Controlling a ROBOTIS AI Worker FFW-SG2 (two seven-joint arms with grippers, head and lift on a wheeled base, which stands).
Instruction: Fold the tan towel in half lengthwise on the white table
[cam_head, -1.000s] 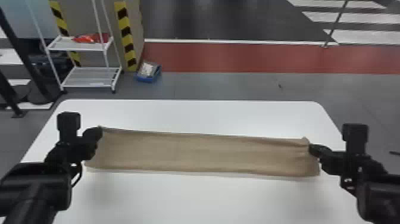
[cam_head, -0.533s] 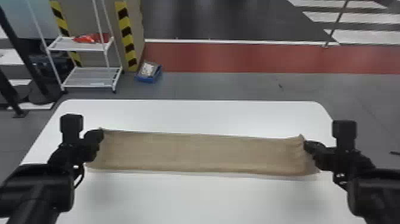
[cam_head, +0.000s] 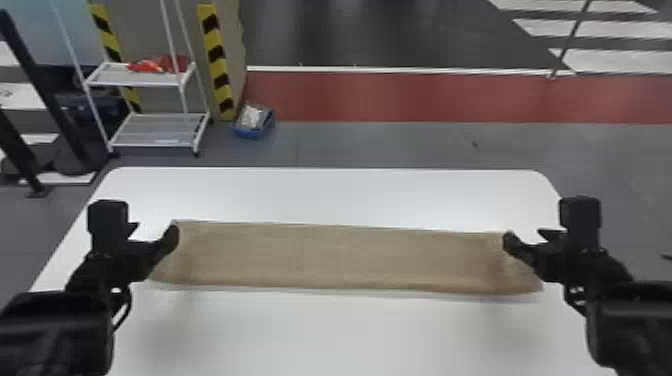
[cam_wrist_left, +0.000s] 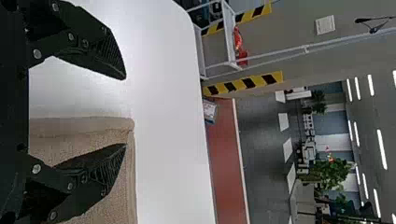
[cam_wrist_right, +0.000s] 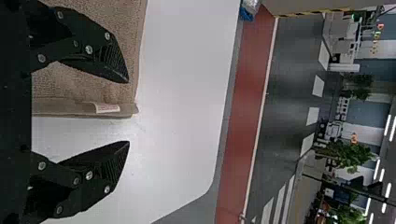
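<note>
"What lies beneath it all?"
"The white table, stretching out under and beyond both grippers."
"And the towel?"
"The tan towel is a long, flat strip between the two. Its long axis runs crosswise, from the left gripper to the right gripper. So it lies to the right of the left one and to the left of the right one."
"Which arm is nearer?"
"Neither, really. Each is beside its own short end, by the far corner, with the near long edge back toward the robot."
"Is anything held?"
"No. Both grippers are spread wide. On each, the inner finger is over the cloth and the outer one over bare table, with the towel's end edge running through the gap. Whether a fingertip touches the cloth, I can't tell."
"Is it folded, then?"
"I'd say so, given such a narrow strip, though I can't count the layers. The lengthwise fold looks about done."
"So what does the next move turn on?"
"Those inner fingers. They should lift clear of the cloth before the arms part outward along the long axis, or one might drag a corner and skew the strip."
"Any smaller detail?"
"A small sewn label on the end hem, between the right gripper's fingers, just short of the far corner."
</note>
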